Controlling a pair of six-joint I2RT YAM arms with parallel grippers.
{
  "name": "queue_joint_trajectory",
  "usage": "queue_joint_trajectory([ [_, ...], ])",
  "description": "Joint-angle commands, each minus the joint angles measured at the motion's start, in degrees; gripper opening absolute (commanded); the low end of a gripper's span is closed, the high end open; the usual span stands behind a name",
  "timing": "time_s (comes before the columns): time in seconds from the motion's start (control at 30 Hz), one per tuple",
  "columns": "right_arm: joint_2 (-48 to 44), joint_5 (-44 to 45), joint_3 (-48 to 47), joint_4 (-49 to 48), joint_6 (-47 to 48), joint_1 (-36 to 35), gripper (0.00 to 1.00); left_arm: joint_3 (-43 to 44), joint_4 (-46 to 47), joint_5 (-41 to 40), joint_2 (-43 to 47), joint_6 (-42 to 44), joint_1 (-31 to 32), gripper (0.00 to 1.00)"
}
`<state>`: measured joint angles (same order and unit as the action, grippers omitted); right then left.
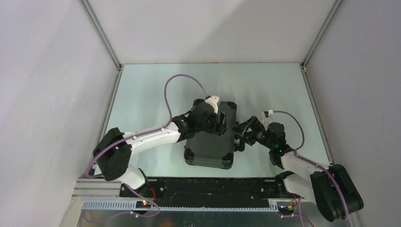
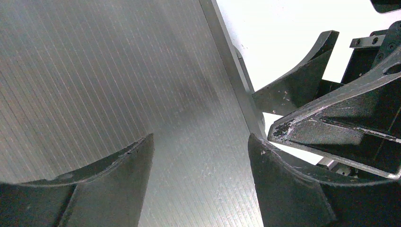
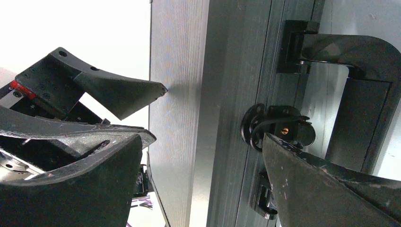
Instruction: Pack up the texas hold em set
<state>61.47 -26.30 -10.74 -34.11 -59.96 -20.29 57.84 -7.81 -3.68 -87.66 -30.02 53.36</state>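
Note:
The black briefcase [image 1: 210,152] lies flat in the middle of the table with its lid down. My left gripper [image 1: 222,124] is open, its fingers spread just over the ribbed lid [image 2: 118,71] near the right edge; it is also in the left wrist view [image 2: 201,137]. My right gripper [image 1: 240,134] is open at the case's right side and straddles the edge [image 3: 202,137]. One right fingertip [image 3: 283,151] sits at the round black latch [image 3: 279,128], below the handle [image 3: 359,94]. Chips, card decks and discs are out of view.
The two grippers are close together at the case's right edge; a left finger [image 3: 118,92] shows in the right wrist view. White walls enclose the pale table [image 1: 142,94] on three sides. A black rail [image 1: 208,187] runs along the near edge.

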Motion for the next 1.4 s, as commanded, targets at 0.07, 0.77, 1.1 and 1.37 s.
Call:
queue_joint_trajectory([
  [0.07, -2.32, -4.69, -2.54, -7.12, -2.7, -2.06, 1.0, -3.59, -9.94, 2.74, -3.49, -1.73, 0.87, 0.78],
  [0.77, -3.17, -6.01, -2.69, -7.71, -3.0, -2.46, 0.99, -3.25, -9.98, 3.07, -3.78, -1.73, 0.91, 0.78],
  [1.1, -4.56, -7.07, -2.97, -7.54, -3.07, -3.02, 1.0, -3.24, -9.95, 3.07, -3.76, -1.73, 0.94, 0.78],
  [1.37, -6.27, -7.34, -3.01, -5.07, -2.48, -3.87, 0.99, -3.24, -9.97, 3.05, -3.98, -1.85, 0.86, 0.78],
])
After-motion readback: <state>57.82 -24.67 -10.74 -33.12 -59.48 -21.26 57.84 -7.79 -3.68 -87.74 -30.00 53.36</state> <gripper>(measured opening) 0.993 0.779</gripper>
